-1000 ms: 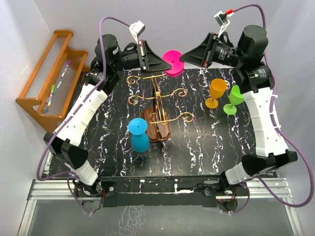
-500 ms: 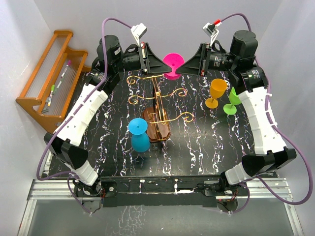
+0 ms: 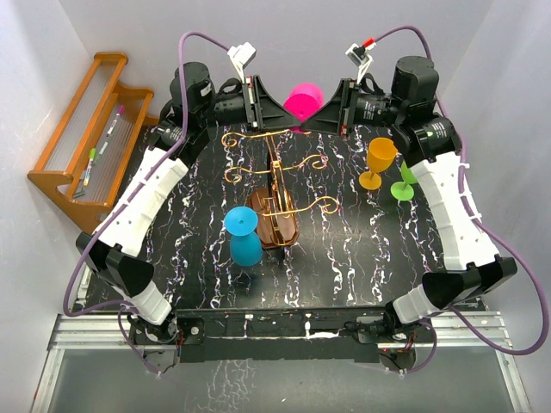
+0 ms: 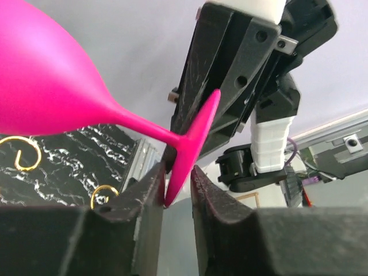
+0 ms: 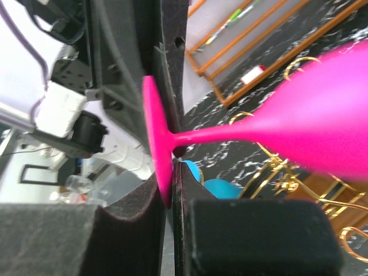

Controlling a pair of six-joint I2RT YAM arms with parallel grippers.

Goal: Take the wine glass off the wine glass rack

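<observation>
While the left gripper opens around its foot from the left, letting go, the wine glass (image 3: 301, 101) is clamped there from the right by the closed right gripper (image 5: 167, 185). Held sideways at top centre, apart from the rack (image 3: 275, 219) below.

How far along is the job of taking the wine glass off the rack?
Done: the pink wine glass is off the wine glass rack and held in the air beyond it. In hand: the left gripper is opening around its foot and only the right gripper pinches it, which looks like a handover. Left: probably one gripper lets go and the glass is set down.
</observation>
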